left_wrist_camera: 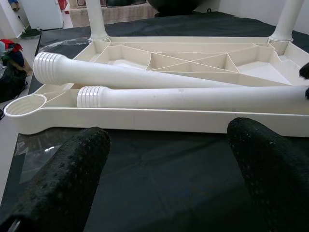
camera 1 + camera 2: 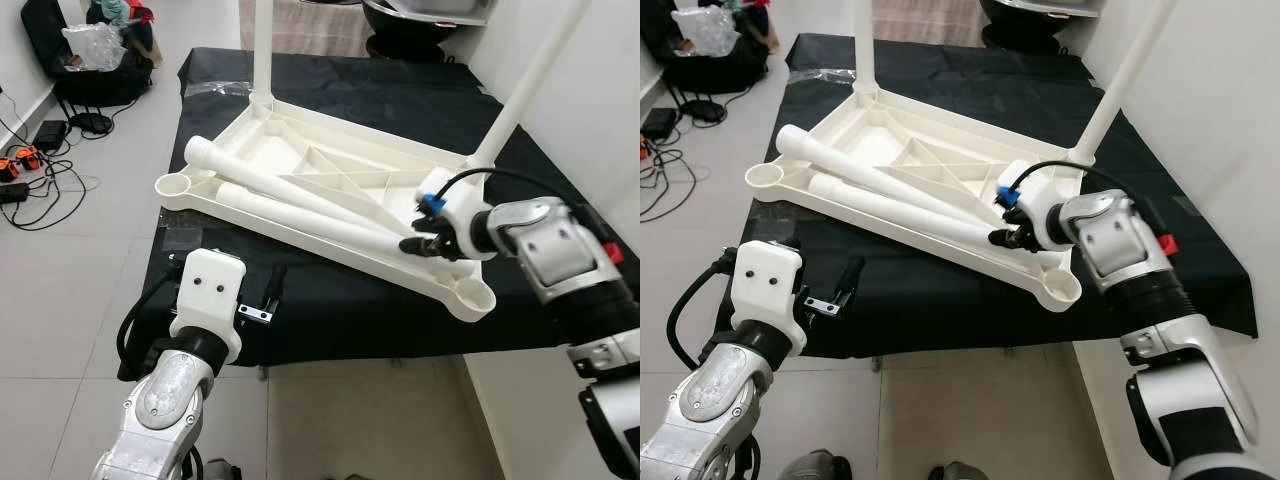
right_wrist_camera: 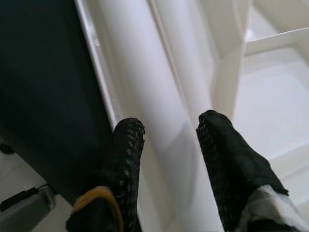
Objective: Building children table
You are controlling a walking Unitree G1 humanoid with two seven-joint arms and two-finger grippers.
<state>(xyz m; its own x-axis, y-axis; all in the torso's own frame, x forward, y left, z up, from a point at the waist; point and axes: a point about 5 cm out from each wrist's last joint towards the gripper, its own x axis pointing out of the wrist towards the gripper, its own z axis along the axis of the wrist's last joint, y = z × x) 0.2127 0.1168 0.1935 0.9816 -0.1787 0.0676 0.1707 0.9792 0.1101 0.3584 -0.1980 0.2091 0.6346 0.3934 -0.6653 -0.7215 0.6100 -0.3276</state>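
A white plastic tabletop point(image 2: 270, 150) lies upside down on a black-covered platform point(image 2: 340, 300). Two legs stand upright in its far corners point(image 2: 262, 50) point(image 2: 530, 70). Two loose white legs lie side by side across it, a farther one point(image 2: 290, 190) and a nearer one point(image 2: 300, 222). My right gripper point(image 2: 412, 244) is at their thin ends by the near right corner. Its fingers point(image 3: 128, 140) are open over the nearer leg point(image 3: 159, 87). My left gripper point(image 1: 169, 140) hovers open over the black cloth in front of the tabletop's near rim point(image 1: 145, 121), holding nothing.
Empty round sockets sit at the tabletop's near left point(image 2: 178, 185) and near right point(image 2: 475, 298) corners. Cables and chargers point(image 2: 30, 170) and a black bag point(image 2: 95, 60) lie on the tiled floor to the left. A white wall point(image 2: 600, 90) runs along the right.
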